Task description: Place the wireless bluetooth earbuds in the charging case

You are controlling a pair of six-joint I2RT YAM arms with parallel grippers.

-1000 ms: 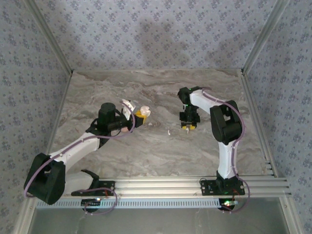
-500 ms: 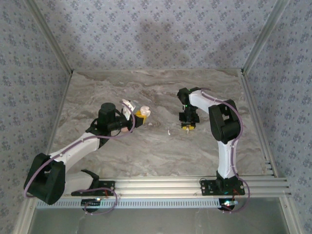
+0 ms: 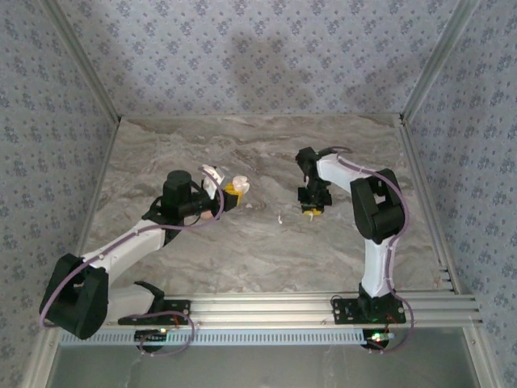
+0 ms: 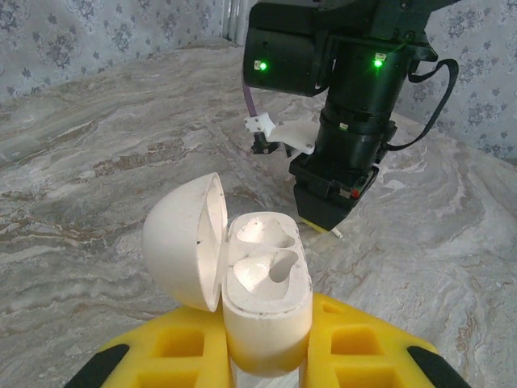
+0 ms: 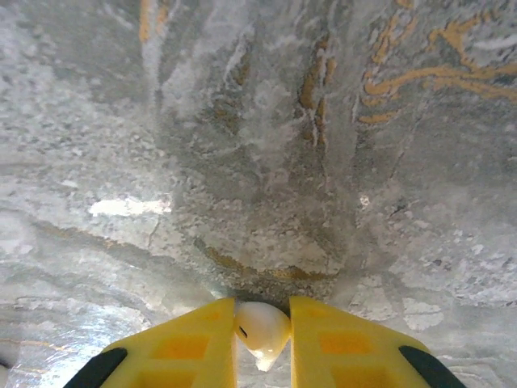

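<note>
The right pincer [image 5: 262, 333] is pinched tight on one white earbud [image 5: 260, 322], and the charging case [image 4: 265, 283] lies to its left. The left pincer [image 3: 229, 195] clamps the case upright, lid [image 4: 184, 242] swung open, sockets up and seemingly empty. A second earbud [image 3: 279, 218] lies on the worktop [image 3: 242, 259] between them, nearer the right arm — no writing is legible.

The grey-beige, marble-veined tabletop [image 3: 242, 250] carries one tiny white earbud [image 3: 279, 218]. It lies loose on the bare surface between the two pairs of yellow fingers, nearer the right gripper [image 3: 312, 212] than the left gripper [image 3: 233, 191], touching neither.
</note>
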